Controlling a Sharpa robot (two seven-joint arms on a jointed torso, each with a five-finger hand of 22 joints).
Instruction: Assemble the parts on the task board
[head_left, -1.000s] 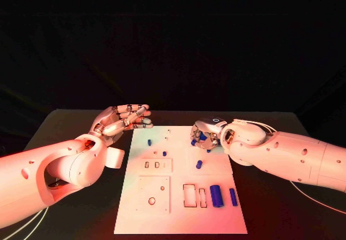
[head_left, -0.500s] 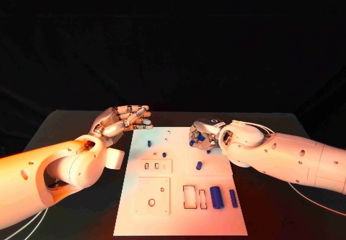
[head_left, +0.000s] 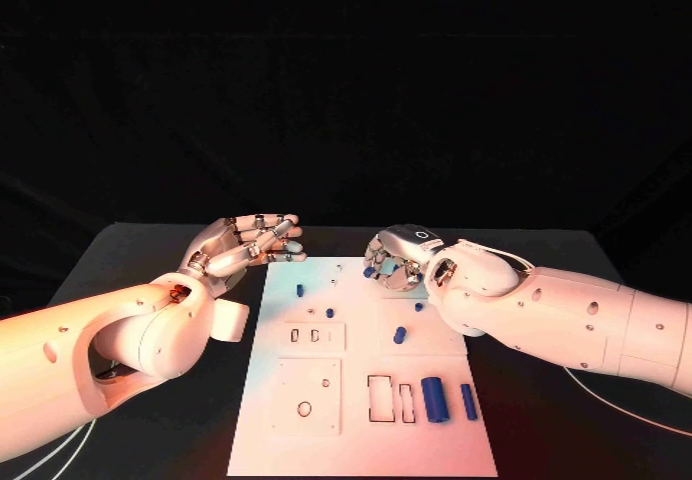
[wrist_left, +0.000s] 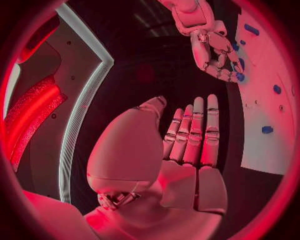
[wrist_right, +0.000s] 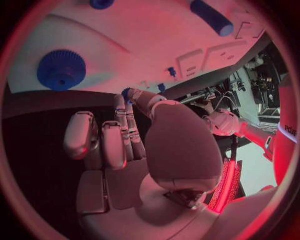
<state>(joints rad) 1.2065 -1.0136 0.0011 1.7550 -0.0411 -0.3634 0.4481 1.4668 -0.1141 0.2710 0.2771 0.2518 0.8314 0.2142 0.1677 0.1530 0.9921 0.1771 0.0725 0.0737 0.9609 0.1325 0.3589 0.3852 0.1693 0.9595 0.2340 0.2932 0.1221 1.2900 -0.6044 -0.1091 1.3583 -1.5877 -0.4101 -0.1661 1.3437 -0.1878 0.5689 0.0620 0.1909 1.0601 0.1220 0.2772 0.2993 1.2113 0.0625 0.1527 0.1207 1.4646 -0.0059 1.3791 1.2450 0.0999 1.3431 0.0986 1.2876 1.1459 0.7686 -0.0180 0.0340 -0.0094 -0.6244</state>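
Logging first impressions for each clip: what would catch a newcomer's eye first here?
The white task board in the middle of the black table, dotted with small blue parts. At its far end the right robot hand hovers with a small blue piece at its fingertips, while the left robot hand hangs off the board's far left corner holding nothing.

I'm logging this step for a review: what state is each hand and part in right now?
left hand: empty, fingers apart, beside the task board.
right hand: pinches a small blue part above the board's far edge.
two blue cylinders: lying flat on the board.
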